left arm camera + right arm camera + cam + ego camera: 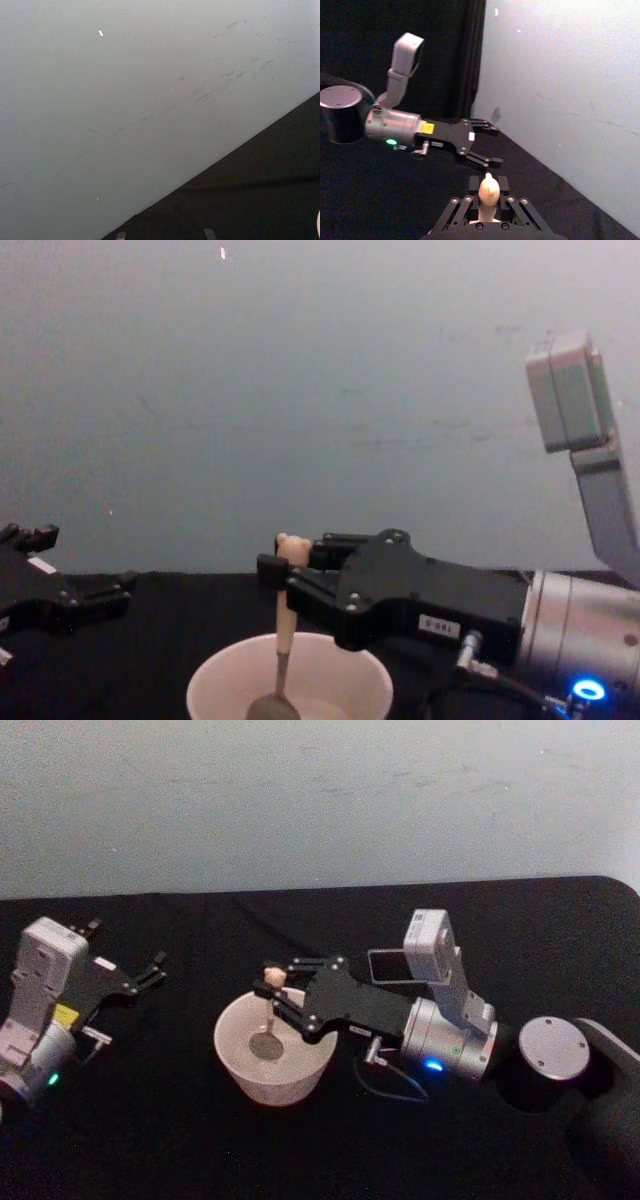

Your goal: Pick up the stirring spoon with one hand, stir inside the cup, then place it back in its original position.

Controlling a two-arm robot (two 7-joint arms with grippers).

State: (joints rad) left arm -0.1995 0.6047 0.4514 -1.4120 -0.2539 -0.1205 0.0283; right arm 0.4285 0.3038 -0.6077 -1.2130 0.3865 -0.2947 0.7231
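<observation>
Gripping the seemingly light, stiff spoon [270,1015] high on its slim handle at centre frame, I am holding its bowl inside the cup [283,1086] with my right gripper [276,990] clamped, left gripper [128,945] idling spread at far left.

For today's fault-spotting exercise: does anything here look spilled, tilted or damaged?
Nothing stands out. The cup sits upright, the right end effector holds the stirring spoon upright inside it, and the left end effector rests open, aside.

text: none legible | right gripper [283,578]: small white label [437,623], its characters cannot be made out
</observation>
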